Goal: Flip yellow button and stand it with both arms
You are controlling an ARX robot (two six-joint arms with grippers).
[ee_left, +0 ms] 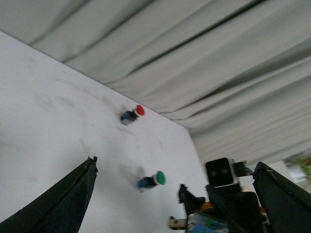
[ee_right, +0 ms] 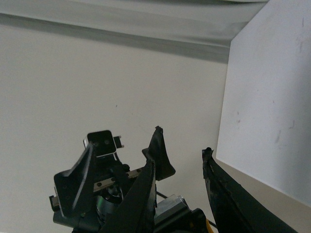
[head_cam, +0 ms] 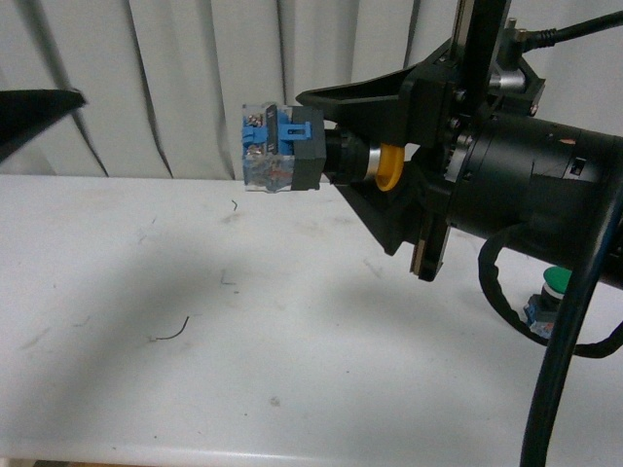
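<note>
The yellow button (head_cam: 292, 146) hangs sideways high above the white table (head_cam: 195, 370), its blue boxy base pointing left and its orange-yellow cap (head_cam: 389, 167) toward the wrist. My right gripper (head_cam: 321, 141) is shut on its black collar. In the right wrist view only the button's black collar and the edge of its yellow cap show, low between the fingers of the right gripper (ee_right: 180, 155). My left gripper (ee_left: 176, 162) stands open and empty; one of its fingers (head_cam: 39, 112) pokes in at the far left. The left wrist view shows the held button (ee_left: 206, 221) near its edge.
A green-capped button (head_cam: 547, 292) lies on the table behind my right arm, and it also shows as the green button (ee_left: 151, 180) in the left wrist view. A red-capped button (ee_left: 132, 115) lies near the grey curtain (head_cam: 195, 88). Black cables (head_cam: 555, 389) hang at the right.
</note>
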